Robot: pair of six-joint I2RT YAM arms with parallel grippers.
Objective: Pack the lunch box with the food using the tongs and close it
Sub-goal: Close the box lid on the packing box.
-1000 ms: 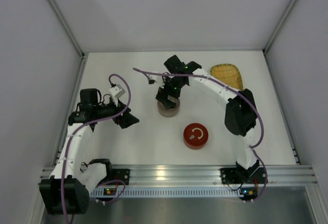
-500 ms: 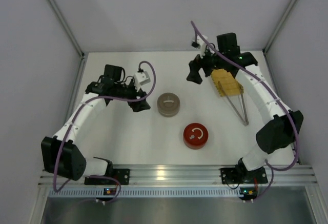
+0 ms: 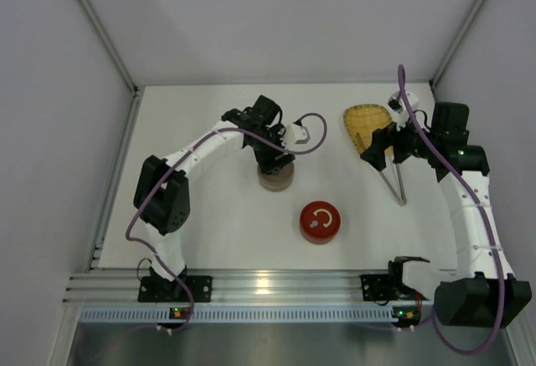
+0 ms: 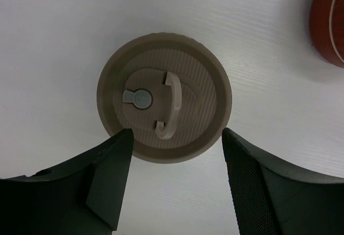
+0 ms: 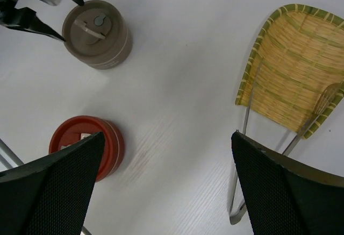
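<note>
From above, we see slim silver tongs [image 3: 399, 194] lying untouched by the yellow woven tray [image 3: 368, 121].

Left wrist view: the left gripper [image 4: 176, 138] has its jaws open above the round beige lidded tin [image 4: 164, 103].

Right wrist view: the right gripper [image 5: 166, 138] has open, empty jaws.

No food shows, so we think nothing is packed yet.

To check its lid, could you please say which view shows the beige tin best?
The left wrist view: the beige tin fills the centre, seen from straight above, lid handle sharp. Top external shows it small, partly covered by the left tool. Right wrist shows it small, in the upper left corner.
</note>
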